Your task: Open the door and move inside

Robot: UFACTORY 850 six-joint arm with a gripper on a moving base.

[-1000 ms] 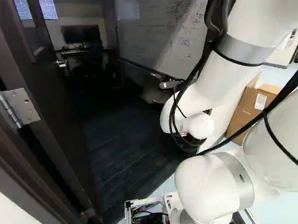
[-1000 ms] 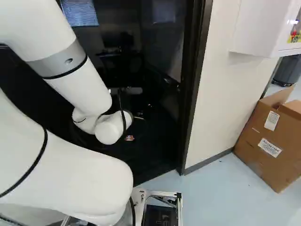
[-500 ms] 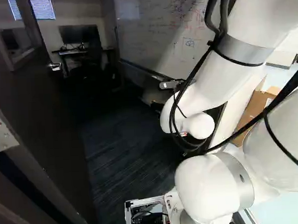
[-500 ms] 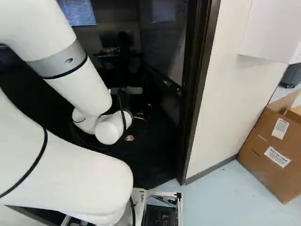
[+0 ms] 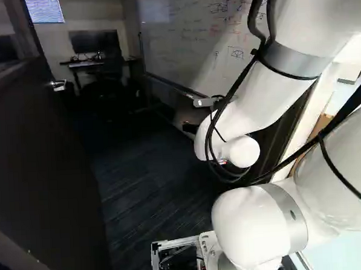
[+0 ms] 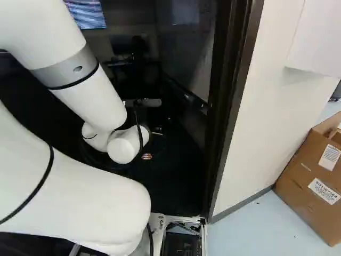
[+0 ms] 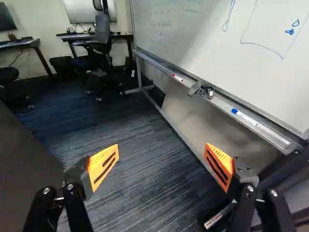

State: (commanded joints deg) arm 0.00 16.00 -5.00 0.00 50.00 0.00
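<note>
The base [image 6: 186, 219] has moved forward, closer past the door frame [image 6: 238, 106], the arm [image 5: 286, 69] holding its pose. The door [image 5: 42, 160] stands open at the left of the left base view, its handle [image 5: 58, 85] near its far edge. The fingers [image 7: 103, 165] are spread wide over the carpet [image 7: 145, 145], beside the whiteboard [image 7: 207, 48].

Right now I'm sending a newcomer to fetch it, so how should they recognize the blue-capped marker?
Find the big whiteboard, then the tray along its lower edge. The blue-capped marker lies on the tray's near stretch. Its blue cap sets it apart from the red-ended marker farther along.
</note>
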